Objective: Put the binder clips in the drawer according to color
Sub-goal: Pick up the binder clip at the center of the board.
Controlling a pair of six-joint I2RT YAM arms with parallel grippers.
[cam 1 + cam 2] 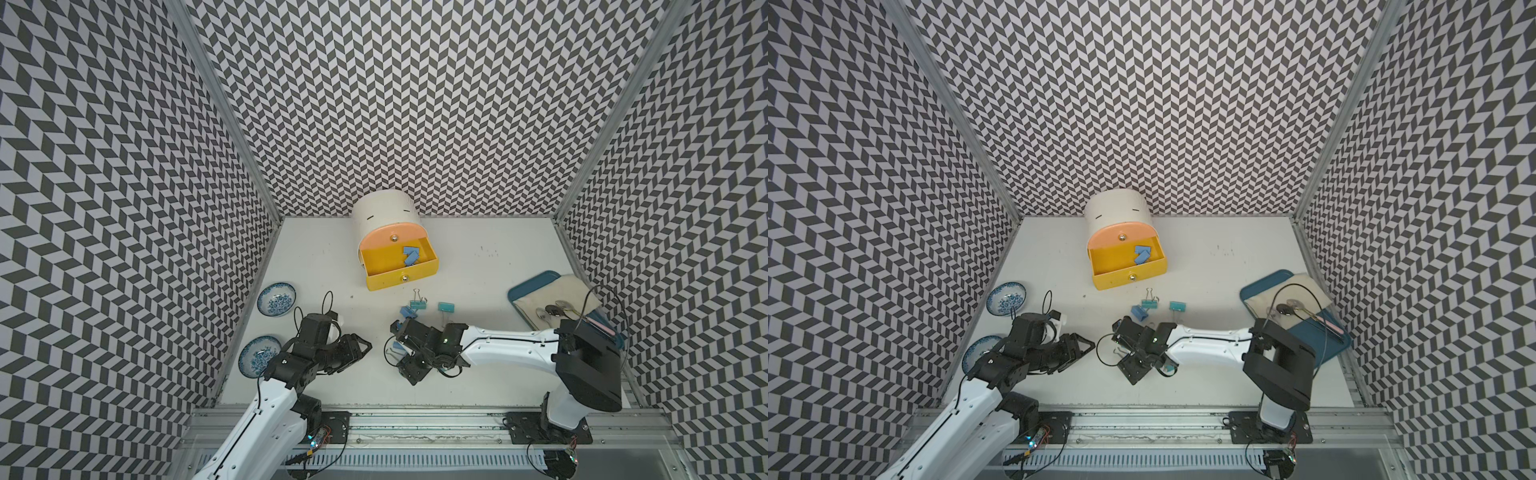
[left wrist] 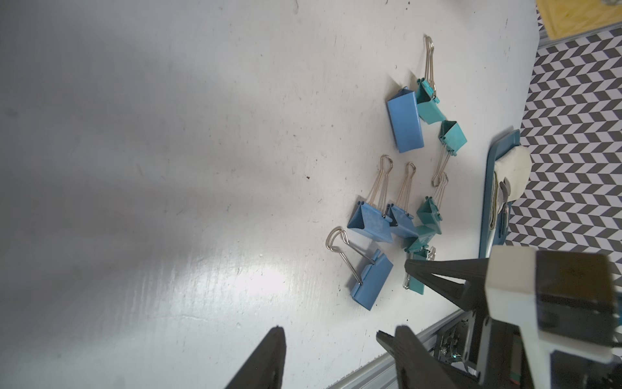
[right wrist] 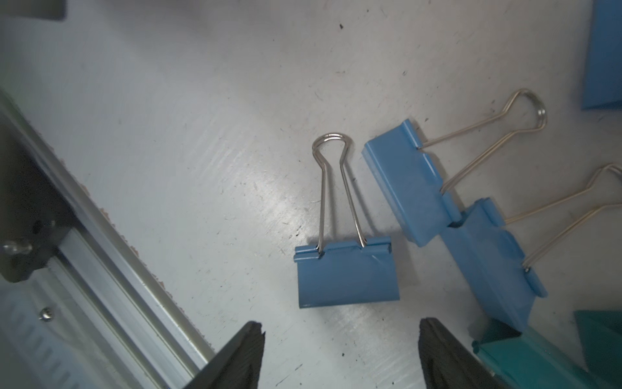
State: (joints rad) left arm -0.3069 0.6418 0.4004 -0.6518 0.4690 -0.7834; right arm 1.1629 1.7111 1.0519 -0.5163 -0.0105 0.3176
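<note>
The right tool (image 3: 340, 325) hangs spread and empty close over a blue clip (image 3: 346, 272) lying flat on the counter (image 3: 168, 134), likely so its jaws can straddle the body, while the yellow drawer (image 1: 382, 280) stands pulled out, already holding blue clips (image 1: 410, 255), to receive it.

Grey-and-white chevron-patterned walls (image 1: 374, 104) enclose a scuffed white bench (image 1: 478, 374). The round-topped white plastic cabinet (image 1: 384, 212) has a peach top drawer front (image 1: 374, 241) and a yellow open drawer (image 1: 382, 280) holding blue metal binder clips (image 1: 410, 254). Silver-handled blue clips (image 3: 346, 276) and teal clips (image 1: 446, 306) lie on the bench. Two white ceramic bowls (image 1: 276, 300) carry blue floral patterns, and a dark teal tray (image 1: 523, 291) bears a cream cloth (image 1: 557, 291).
</note>
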